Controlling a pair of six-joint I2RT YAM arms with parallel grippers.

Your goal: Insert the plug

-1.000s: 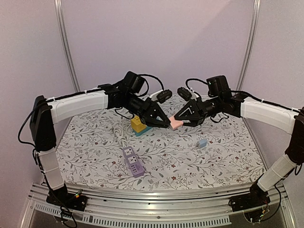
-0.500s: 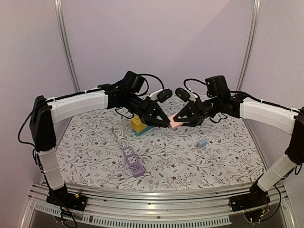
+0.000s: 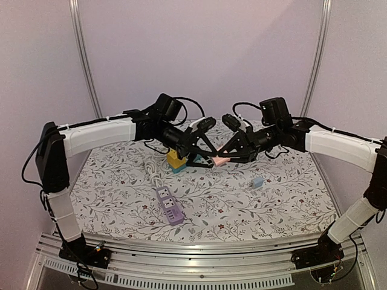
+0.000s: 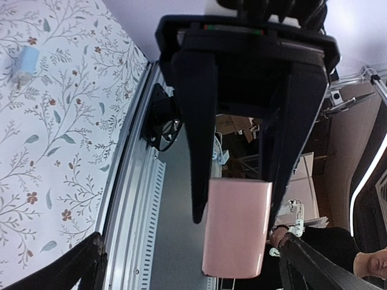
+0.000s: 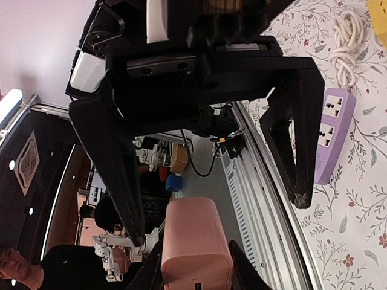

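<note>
Top external view showed both arms meeting in the air above the far middle of the worktop (image 3: 278,211), with the pink plug (image 3: 221,161) between them. The right gripper (image 4: 236,211) pinched the plug, one finger (image 4: 202,139) along each long side. The left gripper (image 5: 217,217) had its fingers (image 5: 296,151) spread wide, and the plug sat just past their tips without touching them. The purple power strip (image 3: 169,205) lay toward the near edge, left of centre, with its white cord (image 3: 156,172) coiled behind it. A yellow block (image 3: 176,158) stood farther back, and a small blue adapter (image 3: 257,182) lay right of centre.
</note>
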